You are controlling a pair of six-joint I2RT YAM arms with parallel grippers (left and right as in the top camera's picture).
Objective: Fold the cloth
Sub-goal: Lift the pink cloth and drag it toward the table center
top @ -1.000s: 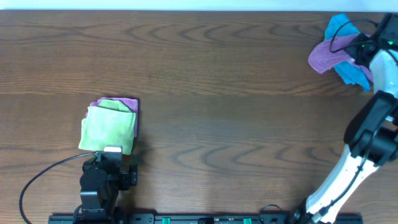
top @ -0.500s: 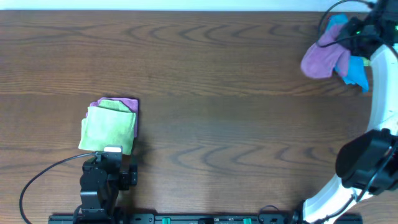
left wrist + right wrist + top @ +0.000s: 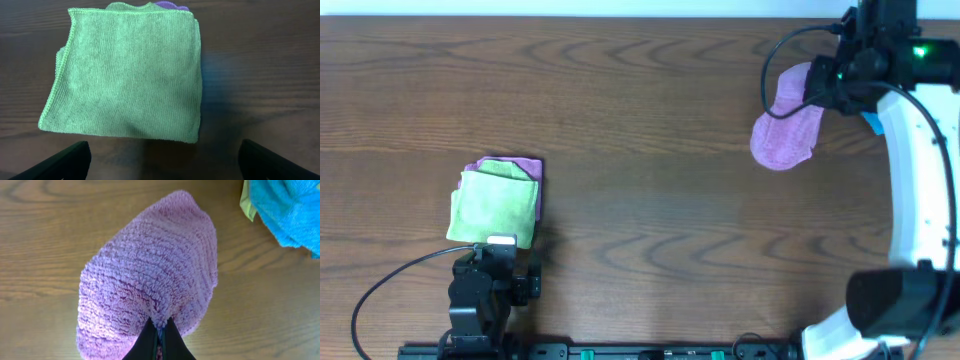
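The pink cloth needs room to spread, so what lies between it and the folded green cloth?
Only bare wooden table, in the overhead view, separates the pink cloth from the green cloth.

Overhead faces straight down over the table (image 3: pixel 640 200); wrist views look down close: green cloth (image 3: pixel 125 70) near left, cloth (image 3: pixel 150 280) far right.

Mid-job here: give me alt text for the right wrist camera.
The right gripper is shut on a pinch of the pink-purple cloth, which bunches into a rounded lump over the wooden table. A bright blue cloth lies in the upper right corner.
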